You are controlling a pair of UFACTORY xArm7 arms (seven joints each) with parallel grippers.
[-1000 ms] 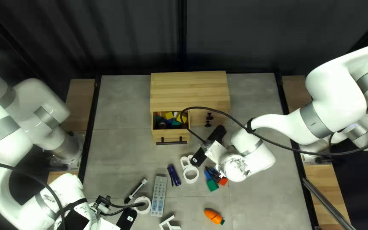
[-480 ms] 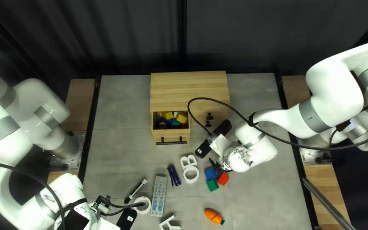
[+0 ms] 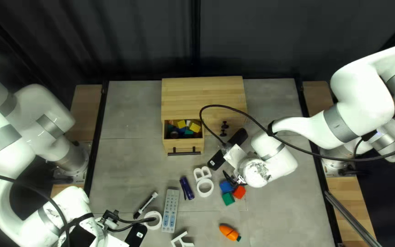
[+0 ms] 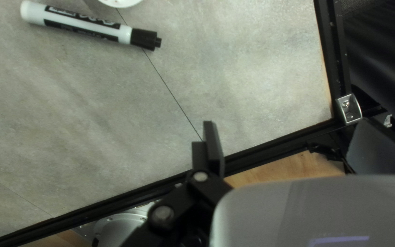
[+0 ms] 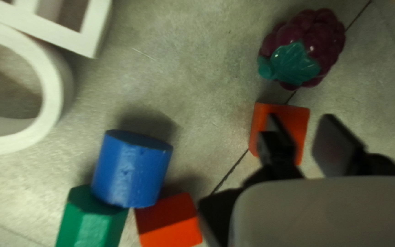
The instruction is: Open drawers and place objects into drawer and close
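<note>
The wooden cabinet [image 3: 204,96] has its left drawer [image 3: 184,146] pulled out, with several coloured blocks inside. In the top left view, my right gripper [image 3: 230,179] hangs in front of the cabinet, near a blue cylinder [image 3: 226,186], a red block [image 3: 239,191] and a green block [image 3: 228,198]. My left gripper [image 3: 111,217] is at the lower left. Seen from its wrist, the left gripper [image 4: 296,148] stands closed, holding nothing. The right gripper [image 5: 307,142] is partly open over an orange-red block [image 5: 301,120], which one finger overlaps. A purple berry toy [image 5: 314,41] lies just ahead.
A white letter B [image 3: 202,173], a white ring [image 3: 205,187], a dark flashlight [image 3: 187,188], a remote [image 3: 170,210], a marker [image 3: 146,205] and an orange carrot [image 3: 229,232] lie on the table. A black cable [image 3: 252,129] loops above the cabinet's front.
My right gripper has moved up and rightward in the top left view, uncovering the blue cylinder. Its cable no longer crosses the open drawer's contents. The left arm is still.
</note>
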